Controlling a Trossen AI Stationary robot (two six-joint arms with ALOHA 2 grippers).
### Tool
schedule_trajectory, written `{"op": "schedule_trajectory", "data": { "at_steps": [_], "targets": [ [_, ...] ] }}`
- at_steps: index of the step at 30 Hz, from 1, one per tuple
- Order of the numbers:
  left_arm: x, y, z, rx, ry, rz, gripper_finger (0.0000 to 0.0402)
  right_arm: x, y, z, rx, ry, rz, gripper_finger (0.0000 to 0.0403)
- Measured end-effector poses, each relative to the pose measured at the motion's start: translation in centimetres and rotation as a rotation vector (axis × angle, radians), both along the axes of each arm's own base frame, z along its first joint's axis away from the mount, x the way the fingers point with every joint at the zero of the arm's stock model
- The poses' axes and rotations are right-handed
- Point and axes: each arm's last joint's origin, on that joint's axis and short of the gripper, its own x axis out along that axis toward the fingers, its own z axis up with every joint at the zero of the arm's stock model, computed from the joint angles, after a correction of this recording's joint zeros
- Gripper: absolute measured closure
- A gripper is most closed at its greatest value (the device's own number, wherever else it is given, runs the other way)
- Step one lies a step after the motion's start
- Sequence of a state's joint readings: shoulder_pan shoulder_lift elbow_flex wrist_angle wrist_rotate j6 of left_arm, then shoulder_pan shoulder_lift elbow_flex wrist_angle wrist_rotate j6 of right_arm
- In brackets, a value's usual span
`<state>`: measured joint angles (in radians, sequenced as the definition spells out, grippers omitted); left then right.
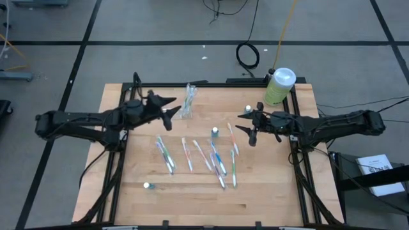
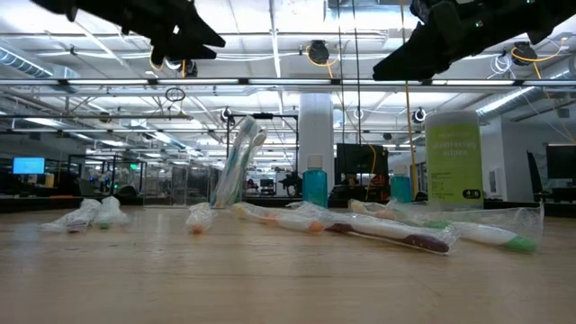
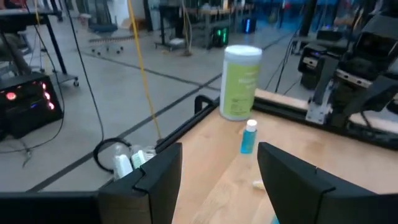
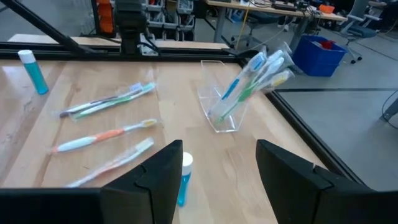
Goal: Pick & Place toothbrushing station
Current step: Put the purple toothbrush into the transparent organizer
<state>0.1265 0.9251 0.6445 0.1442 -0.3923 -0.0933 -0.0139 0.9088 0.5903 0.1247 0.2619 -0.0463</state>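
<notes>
Toothbrushing station (image 4: 225, 102): I see it standing on the tabletop (image 1: 275, 191) near the far edge, left of centre, with wrapped brushes leaning out of it.

Left hand (image 1: 171, 110): raised, just beside the station; fingers parted, holding nothing.

Right hand (image 1: 246, 126): raised right of centre, well apart from the station; fingers parted, empty.

Loose wrapped toothbrushes (image 1: 192, 155): lying in a row mid-tabletop.

Small blue tubes (image 4: 32, 71): several, upright.

Green bottle (image 1: 278, 85): far right corner.
</notes>
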Motion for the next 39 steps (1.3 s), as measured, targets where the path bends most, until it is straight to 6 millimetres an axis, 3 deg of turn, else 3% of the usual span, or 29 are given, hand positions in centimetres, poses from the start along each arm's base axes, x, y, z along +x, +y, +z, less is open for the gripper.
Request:
{"op": "schedule_trajectory", "data": {
  "at_steps": [7, 13, 16, 20, 25, 32, 39],
  "targets": [
    [-1.9, -0.2, -1.4, 0.058, -0.155, 0.018, 0.0185, -0.9, 0.0, 0.3, 0.021, 0.004, -0.004, 0.0206],
    [-2.2, -0.5, -3.6, 0.057, -0.154, -0.106, 0.0186, -1.1, 0.3, 0.3, 0.077, 0.012, 0.064, 0.0206],
    [-2.0, -0.9, -3.6, 0.038, -0.173, -0.248, 0.0185, -0.9, 0.4, -0.2, 0.119, 0.026, 0.078, 0.0206],
    [-1.9, -1.3, -3.3, 0.044, -0.211, -0.380, 0.0185, -0.2, 0.5, -2.5, 0.181, 0.091, 0.065, 0.0206],
    [-2.0, -1.8, -2.5, 0.103, -0.277, -0.476, 0.0185, 1.3, 1.7, -3.7, 0.218, 0.041, 0.266, 0.0206],
    [-2.0, -1.9, -2.4, 0.099, -0.289, -0.474, 0.0185, 3.1, 3.3, -4.1, 0.256, -0.038, 0.536, 0.0206],
    [-2.0, -1.9, -2.5, 0.045, -0.302, -0.464, 0.0185, 3.5, 3.5, -4.9, 0.300, 0.000, 0.524, 0.0206]
  ]
}}
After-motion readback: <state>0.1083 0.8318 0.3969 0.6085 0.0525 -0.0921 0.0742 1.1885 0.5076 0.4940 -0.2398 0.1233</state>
